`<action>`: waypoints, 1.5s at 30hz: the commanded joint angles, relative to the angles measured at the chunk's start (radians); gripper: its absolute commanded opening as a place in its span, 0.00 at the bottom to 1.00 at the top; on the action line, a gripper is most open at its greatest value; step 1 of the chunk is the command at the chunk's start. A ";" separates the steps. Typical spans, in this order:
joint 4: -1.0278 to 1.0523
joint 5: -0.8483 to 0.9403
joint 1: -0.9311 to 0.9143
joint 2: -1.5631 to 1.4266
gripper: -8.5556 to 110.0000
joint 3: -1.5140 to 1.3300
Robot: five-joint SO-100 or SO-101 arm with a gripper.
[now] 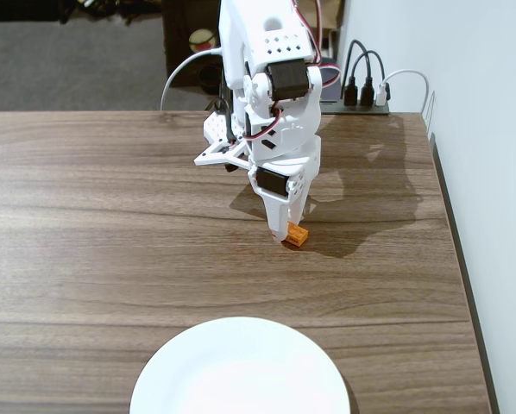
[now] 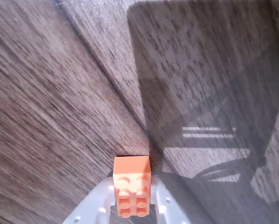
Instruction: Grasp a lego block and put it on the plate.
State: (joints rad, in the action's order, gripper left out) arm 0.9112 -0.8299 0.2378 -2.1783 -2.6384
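You are seeing one end effector [image 1: 290,236] pinching one lego block [image 1: 298,234] at the fixed view's center, against the bench [image 1: 85,216]; one plate [image 1: 241,366] is sitting at bottom center.

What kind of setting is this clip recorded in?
Probably a home or office desk: a wood-grain table against a white wall, a power strip with plugs at its back edge, and grey carpet beyond.
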 commanded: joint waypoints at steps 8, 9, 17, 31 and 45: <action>0.012 0.011 -0.040 -0.094 0.11 0.038; 0.012 0.018 -0.043 -0.101 0.11 0.038; -0.005 0.132 -0.069 -0.147 0.09 0.038; -0.210 0.606 -0.156 -0.244 0.09 0.038; -0.692 0.862 -0.252 -0.114 0.10 0.064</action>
State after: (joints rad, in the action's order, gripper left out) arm 0.2991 0.0107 0.0015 -2.3178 -2.6384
